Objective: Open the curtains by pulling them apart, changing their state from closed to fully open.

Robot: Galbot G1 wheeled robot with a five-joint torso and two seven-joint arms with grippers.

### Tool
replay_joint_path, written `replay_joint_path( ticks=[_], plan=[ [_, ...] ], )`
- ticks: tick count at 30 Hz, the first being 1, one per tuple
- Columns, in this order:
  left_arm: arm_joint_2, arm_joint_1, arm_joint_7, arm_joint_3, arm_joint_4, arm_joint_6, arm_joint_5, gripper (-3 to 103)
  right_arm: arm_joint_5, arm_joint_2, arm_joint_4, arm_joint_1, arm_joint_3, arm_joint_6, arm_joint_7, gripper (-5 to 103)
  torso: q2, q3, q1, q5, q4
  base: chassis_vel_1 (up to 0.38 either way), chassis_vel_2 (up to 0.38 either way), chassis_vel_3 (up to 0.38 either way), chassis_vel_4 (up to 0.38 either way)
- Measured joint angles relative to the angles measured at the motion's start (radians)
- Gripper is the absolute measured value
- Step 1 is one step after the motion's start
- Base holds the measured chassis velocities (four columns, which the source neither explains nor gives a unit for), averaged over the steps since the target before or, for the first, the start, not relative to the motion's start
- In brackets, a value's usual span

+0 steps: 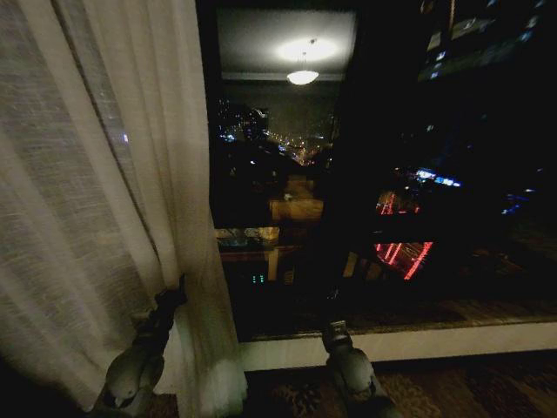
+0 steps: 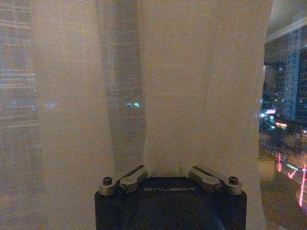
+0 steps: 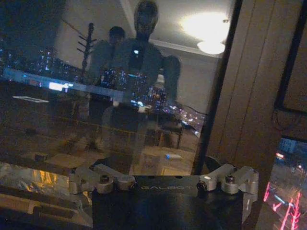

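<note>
Left gripper [image 1: 178,292] fingertips buried in curtain [image 1: 104,192] folds; right gripper [image 1: 335,331] low.

Dark window [image 1: 365,174] w/ city lights beyond. Ceiling lamp [image 1: 303,77] reflected in glass. White sill [image 1: 435,341] above patterned carpet [image 1: 470,392].

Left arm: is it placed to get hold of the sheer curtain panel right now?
Probably yes. The left pincer is already pressed into the sheer curtain panel at its lower folds, with nothing between them. Whether it grips fabric is unclear.

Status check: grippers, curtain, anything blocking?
Left gripper pressed into sheer curtain at its inner edge. Right gripper low before bare window glass. Curtain bunched left, nothing blocking.
</note>
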Motion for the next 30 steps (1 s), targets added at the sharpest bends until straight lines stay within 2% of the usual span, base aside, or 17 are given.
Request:
replay_joint_path(
  ticks=[16,30],
  plan=[
    [-0.003,0.017,0.001,-0.008,-0.023,-0.001,-0.002,1,-0.012,-0.008,0.000,-0.003,0.000,-0.005,0.000,100,0.000,0.000,0.000,0.0001,-0.0002,0.017,0.015,-0.014,-0.016],
    [-0.007,0.037,0.003,-0.020,-0.042,-0.005,0.002,1,-0.008,-0.011,-0.001,0.001,-0.006,-0.006,0.000,100,0.000,0.000,0.000,0.0001,0.0003,0.201,0.201,-0.198,-0.207]
  ],
)
